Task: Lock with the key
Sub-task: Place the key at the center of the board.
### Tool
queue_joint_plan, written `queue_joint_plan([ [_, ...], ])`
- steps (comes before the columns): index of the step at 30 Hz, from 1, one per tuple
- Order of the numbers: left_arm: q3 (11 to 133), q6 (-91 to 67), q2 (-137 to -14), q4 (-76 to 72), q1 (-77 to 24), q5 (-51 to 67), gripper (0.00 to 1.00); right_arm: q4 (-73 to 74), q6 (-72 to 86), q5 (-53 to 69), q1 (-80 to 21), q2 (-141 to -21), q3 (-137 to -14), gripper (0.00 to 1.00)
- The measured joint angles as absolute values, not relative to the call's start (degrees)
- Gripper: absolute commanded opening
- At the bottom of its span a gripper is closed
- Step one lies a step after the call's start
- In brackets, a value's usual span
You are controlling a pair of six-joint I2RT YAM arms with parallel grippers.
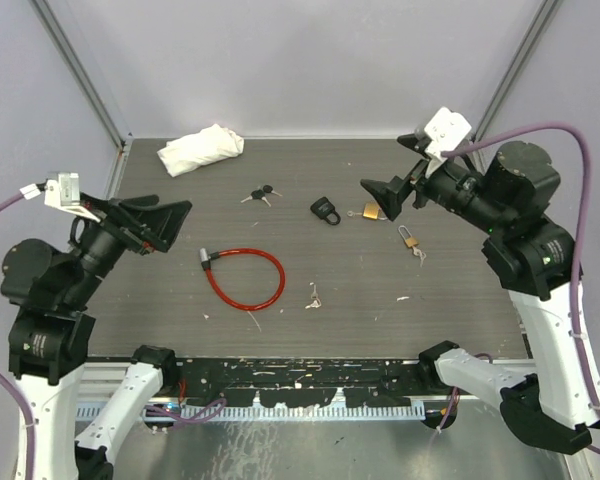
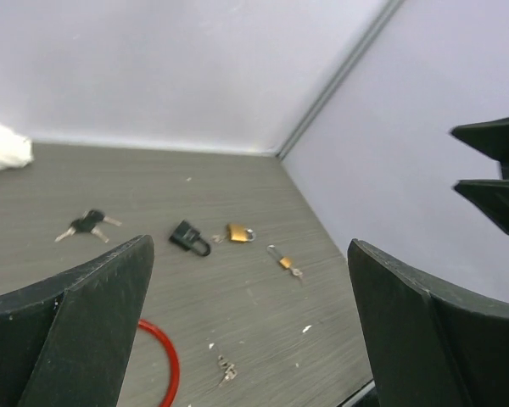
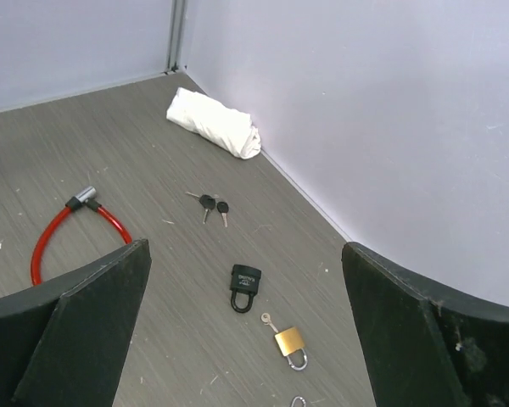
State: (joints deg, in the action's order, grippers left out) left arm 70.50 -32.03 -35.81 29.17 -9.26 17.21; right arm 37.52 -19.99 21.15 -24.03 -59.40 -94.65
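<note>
A brass padlock with a key in it lies on the table right of centre, next to a black padlock. A smaller brass padlock lies nearer to me. Black keys lie left of them, and small silver keys lie near the middle. My right gripper is open and empty, raised above the brass padlock and the black padlock. My left gripper is open and empty, raised at the left. The padlocks also show far ahead in the left wrist view.
A red cable lock lies left of centre. A folded white cloth lies at the back left. Grey walls close the back and sides. Small white scraps dot the table. The right gripper's fingers show in the left wrist view.
</note>
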Motion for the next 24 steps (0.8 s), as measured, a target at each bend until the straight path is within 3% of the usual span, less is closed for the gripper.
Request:
queue_joint_plan([
  [9,79.9,-32.3,-36.5,30.3,-9.3,24.2,0.98,42.4,-14.7,27.4,-21.7,-58.9,-97.6,1.0],
  [24,80.4,-31.6,-36.0,31.0,-9.4,26.4,0.98,42.1,-4.3,21.2,-21.5,-57.6,-97.6,1.0],
])
